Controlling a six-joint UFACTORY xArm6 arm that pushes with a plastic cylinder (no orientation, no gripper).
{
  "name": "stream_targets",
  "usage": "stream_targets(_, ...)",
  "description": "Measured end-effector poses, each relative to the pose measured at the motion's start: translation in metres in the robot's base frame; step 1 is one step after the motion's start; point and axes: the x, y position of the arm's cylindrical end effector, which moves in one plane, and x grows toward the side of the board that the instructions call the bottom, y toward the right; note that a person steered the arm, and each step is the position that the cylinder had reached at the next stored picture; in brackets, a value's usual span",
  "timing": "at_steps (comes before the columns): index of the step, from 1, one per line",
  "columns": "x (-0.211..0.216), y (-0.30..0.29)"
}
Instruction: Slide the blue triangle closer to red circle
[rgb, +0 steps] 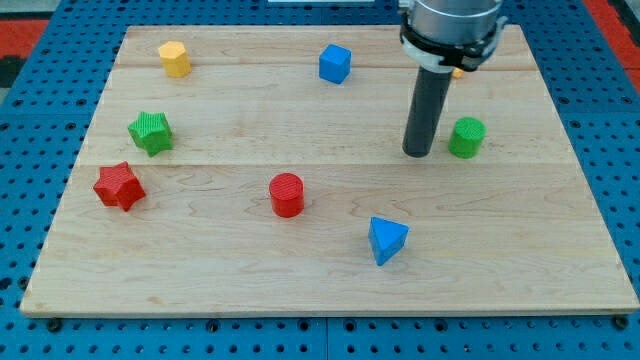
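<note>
Light wooden board (330, 290) w/ visible plank seams sits on a blue perforated base (20, 200). The arm's silver-grey metal housing (450, 25) enters at the view's top right, w/ a straight dark rod (425, 105) hanging down from it.

My tip (417, 153) rests on the board in the view's upper right area, just beside the green plastic cylinder (466, 137), on that block's left, a small gap between them. No claw on this rig, only the rod, so released vs clenched can't be told; the rod end touches no block.

Task things: blue plastic triangle block (386, 240) lies low on the board, right of centre, below my tip & well apart from it. Red plastic circle block (short ribbed cylinder) (286, 194) sits near board centre, up & to the left of the blue triangle. The two are near each other but not touching, bare wood between them.

Other blocks: blue plastic cube (335, 63) near the view's top, centre. Yellow plastic block, roughly hexagonal prism (174, 59), at top left. Green plastic star block (150, 132) on the left, mid height. Red plastic star block (119, 186) just below & left of the green star, apart from it. A small orange-yellow bit (457, 72) shows behind the rod under the housing, too hidden to tell its shape.
</note>
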Motion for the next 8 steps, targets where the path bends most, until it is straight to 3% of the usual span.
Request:
stream_targets(1,-0.004,0.043)
stream_targets(8,-0.011,0.016)
